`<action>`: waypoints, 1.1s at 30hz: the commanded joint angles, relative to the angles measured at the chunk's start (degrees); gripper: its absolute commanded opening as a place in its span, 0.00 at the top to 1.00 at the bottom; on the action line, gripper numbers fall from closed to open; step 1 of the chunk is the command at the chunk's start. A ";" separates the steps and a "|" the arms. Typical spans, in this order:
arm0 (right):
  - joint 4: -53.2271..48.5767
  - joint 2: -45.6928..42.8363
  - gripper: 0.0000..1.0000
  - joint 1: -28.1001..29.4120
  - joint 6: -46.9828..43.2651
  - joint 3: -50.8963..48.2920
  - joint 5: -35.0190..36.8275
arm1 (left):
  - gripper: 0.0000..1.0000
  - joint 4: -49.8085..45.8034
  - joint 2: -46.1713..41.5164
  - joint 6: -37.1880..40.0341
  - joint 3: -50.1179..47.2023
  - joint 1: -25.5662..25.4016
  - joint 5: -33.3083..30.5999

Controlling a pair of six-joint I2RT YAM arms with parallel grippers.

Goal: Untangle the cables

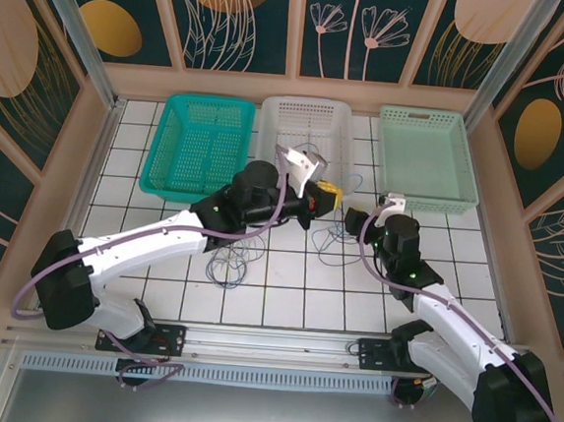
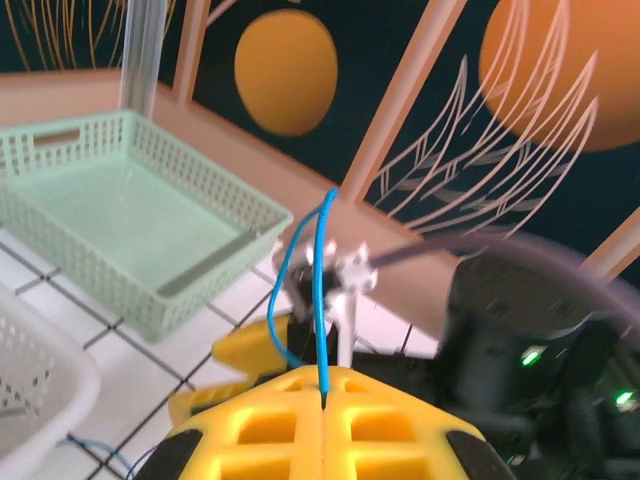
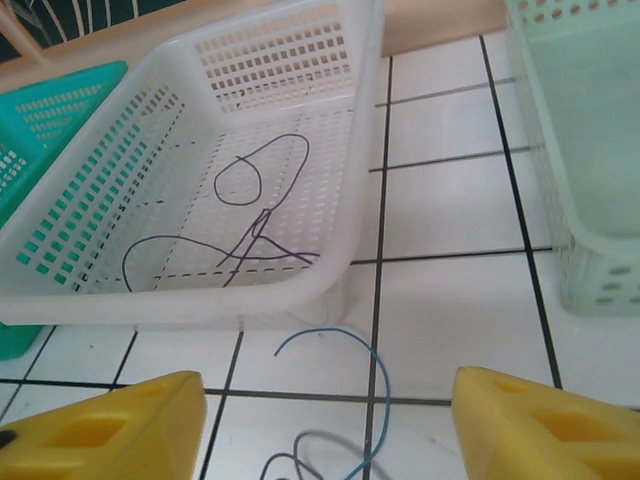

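We have left gripper (image 2: 325,395) pinching a blue cable (image 2: 322,290) running upward; right gripper (image 3: 320,420) spread, nearer the loose cables (image 3: 383,390) just short of white basket (image 3: 180,308), dead ahead.

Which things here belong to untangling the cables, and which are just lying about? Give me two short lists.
Job in hand:
- blue cable, pinched in the shut left fingers
- loose cables on the tiles
- dark cable lying in the white basket
- right fingers, open

Lying about:
- teal basket
- pale green basket
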 commanded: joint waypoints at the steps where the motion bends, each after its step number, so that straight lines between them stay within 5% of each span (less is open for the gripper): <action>1: 1.25 -3.13 0.28 -0.48 1.43 -1.49 0.57 | 1.00 -1.32 -2.80 2.39 4.40 -0.17 -1.80; 10: -0.76 -9.35 0.18 -2.98 0.68 -0.43 -1.92 | 1.00 -2.20 -4.06 3.88 7.32 -0.13 -5.93; 22: 9.18 -12.50 0.13 -2.43 -6.65 -2.96 -19.82 | 1.00 0.36 -4.02 3.34 11.05 -0.04 -7.47; 33: 18.22 -5.89 0.11 0.52 -8.31 0.65 -15.46 | 1.00 3.97 -1.43 0.12 13.30 -0.06 -3.58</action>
